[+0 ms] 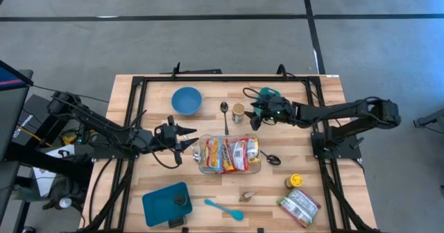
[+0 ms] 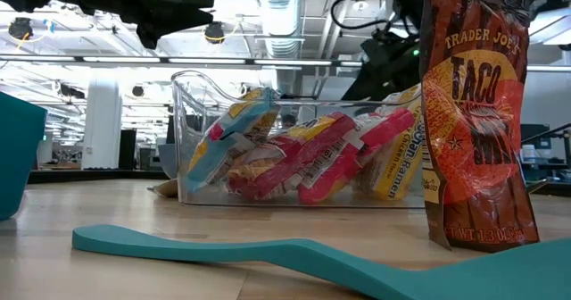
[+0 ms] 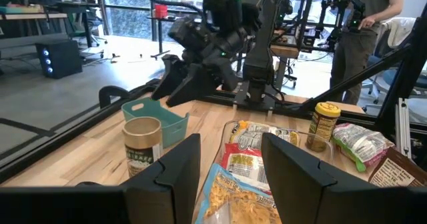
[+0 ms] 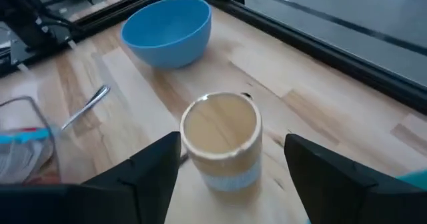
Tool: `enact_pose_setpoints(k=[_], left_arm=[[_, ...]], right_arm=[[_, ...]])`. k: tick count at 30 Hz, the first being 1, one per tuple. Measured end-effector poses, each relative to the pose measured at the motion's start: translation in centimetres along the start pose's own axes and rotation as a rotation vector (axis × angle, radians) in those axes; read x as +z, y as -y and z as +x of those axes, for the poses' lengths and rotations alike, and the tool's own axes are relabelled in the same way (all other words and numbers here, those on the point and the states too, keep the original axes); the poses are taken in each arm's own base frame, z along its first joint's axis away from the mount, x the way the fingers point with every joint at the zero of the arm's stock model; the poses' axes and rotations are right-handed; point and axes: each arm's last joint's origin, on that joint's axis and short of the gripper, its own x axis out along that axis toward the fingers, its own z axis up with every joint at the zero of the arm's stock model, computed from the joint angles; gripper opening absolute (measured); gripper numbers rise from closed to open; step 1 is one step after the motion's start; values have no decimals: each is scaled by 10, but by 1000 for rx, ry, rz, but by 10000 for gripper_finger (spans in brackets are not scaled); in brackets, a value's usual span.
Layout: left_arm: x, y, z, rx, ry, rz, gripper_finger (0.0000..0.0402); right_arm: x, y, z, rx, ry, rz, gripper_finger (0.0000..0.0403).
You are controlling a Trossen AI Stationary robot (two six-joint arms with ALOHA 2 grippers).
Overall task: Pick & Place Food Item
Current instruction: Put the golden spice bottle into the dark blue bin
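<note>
So the worktop (image 1: 139,94) had a clear bin (image 1: 229,168) in the middle, stuffed with ramen packs (image 1: 223,153). A blue bowl (image 1: 186,100) sat toward the far left, a teal tray (image 1: 166,204) near left, and a taco bag (image 1: 299,206) near middle.

The right gripper (image 4: 230,159) was over by the far middle of the worktop, right at a small jar (image 4: 221,141) with a tan lid. From its wrist view the fingers stood spread on either side of the jar, not squeezing it, and the jar stood upright on the wood. I couldn't tell whether they were just letting go of it or lining up to grab. My guess was a fresh release or a pre-grasp, one of the two.

The left gripper (image 1: 182,141) hung just left of the bin, fingers part open with nothing between them, pointed at the packs.

If the jar was the food item to move, the next move would need the right fingers to close squarely on its sides, below the lid, then lift straight so it didn't tip. A spoon (image 1: 225,116) lay just left of it, so not much room to drift that way.
</note>
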Motion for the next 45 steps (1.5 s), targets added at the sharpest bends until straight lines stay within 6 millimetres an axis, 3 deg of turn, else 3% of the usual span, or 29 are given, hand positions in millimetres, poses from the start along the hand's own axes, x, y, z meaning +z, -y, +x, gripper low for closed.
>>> enact_pose_setpoints(k=[19, 38, 45], left_arm=[[0, 0, 0, 0, 0, 0, 154], [0, 0, 0, 0, 0, -1, 154], [0, 0, 0, 0, -1, 0, 154]], right_arm=[[-25, -3, 32, -11, -60, -77, 262], [-29, -17, 77, -30, -141, -169, 262], [-30, -16, 84, -41, -161, -172, 262]])
